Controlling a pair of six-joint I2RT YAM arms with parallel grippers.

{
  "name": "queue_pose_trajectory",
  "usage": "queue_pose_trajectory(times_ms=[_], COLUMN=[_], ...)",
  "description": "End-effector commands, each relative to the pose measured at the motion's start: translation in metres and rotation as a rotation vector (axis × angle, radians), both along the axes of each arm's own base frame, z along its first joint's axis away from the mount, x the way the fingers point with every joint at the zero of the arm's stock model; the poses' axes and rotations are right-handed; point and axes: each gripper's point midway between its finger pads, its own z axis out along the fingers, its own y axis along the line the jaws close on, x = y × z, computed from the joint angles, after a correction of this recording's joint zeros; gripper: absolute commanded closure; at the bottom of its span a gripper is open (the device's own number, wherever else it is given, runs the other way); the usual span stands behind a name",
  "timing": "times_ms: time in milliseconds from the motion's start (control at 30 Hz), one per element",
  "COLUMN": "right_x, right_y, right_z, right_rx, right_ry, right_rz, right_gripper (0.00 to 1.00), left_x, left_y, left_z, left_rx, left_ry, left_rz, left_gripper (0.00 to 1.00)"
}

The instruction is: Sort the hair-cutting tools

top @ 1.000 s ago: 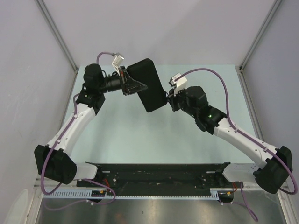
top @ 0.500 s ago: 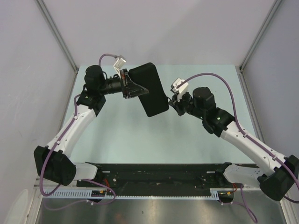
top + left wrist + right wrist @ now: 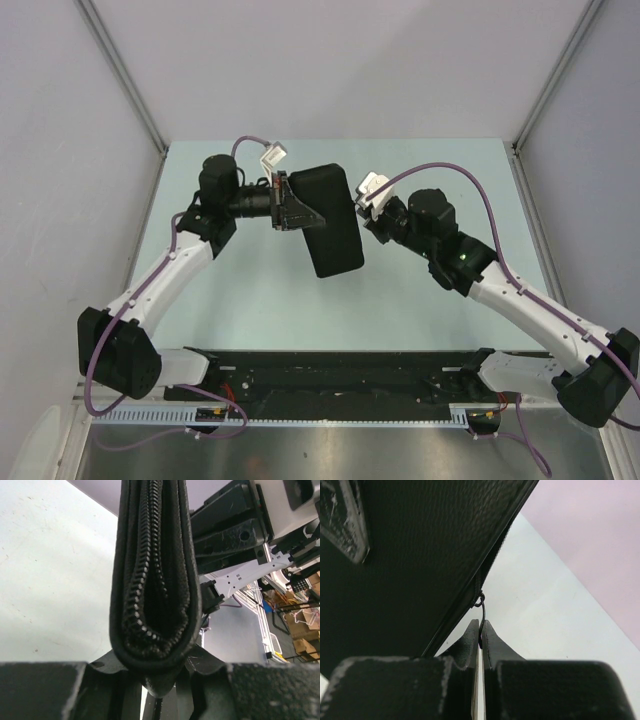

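A flat black fabric case point(image 3: 332, 218) hangs above the table between my two grippers. My left gripper point(image 3: 302, 206) is shut on the case's left edge; the left wrist view shows the zipped edge point(image 3: 152, 570) clamped in my left gripper point(image 3: 157, 666). My right gripper point(image 3: 362, 212) is at the case's right edge. In the right wrist view my right gripper point(image 3: 480, 630) is shut on the thin black zipper pull point(image 3: 482, 611), which hangs from the case point(image 3: 410, 545). No scissors or combs are in view.
The pale green table point(image 3: 260, 290) lies under the arms, with grey walls on three sides. A black rail point(image 3: 340, 375) with the arm bases runs along the near edge.
My left arm has carried the case to the right and toward the near edge. My right gripper has stayed at the case's right edge and hardly moved.
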Motion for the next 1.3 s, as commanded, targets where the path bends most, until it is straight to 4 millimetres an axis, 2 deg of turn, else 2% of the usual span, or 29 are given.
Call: queue_pose_trajectory(times_ms=[0,267,433,600,833,1167,1267], right_x=[0.026,0.029,0.027,0.034,0.048,0.073,0.079], right_y=[-0.014,-0.031,-0.031,-0.034,-0.05,-0.06,-0.061], right_z=[0.063,0.08,0.076,0.071,0.084,0.085,0.092], right_rx=[0.106,0.159,0.108,0.032,-0.038,-0.214,-0.236], right_ry=[-0.196,-0.214,-0.19,-0.185,-0.24,-0.388,-0.422], right_rz=[-0.121,-0.114,-0.069,-0.072,-0.033,0.03,0.043], right_gripper=[1.0,1.0,1.0,1.0,1.0,1.0,1.0], left_x=[-0.051,-0.083,-0.097,-0.103,-0.106,-0.111,-0.112], left_y=[0.001,0.005,0.004,-0.004,-0.015,-0.033,-0.039], left_z=[0.016,0.006,-0.002,-0.013,-0.028,-0.043,-0.048], left_rx=[-0.036,-0.041,-0.04,-0.027,-0.008,0.01,0.016], left_ry=[-0.004,0.018,0.031,0.072,0.119,0.17,0.177], left_rz=[-0.188,-0.298,-0.343,-0.381,-0.412,-0.505,-0.52], left_gripper=[0.99,0.99,0.99,0.99,1.0,1.0,1.0])
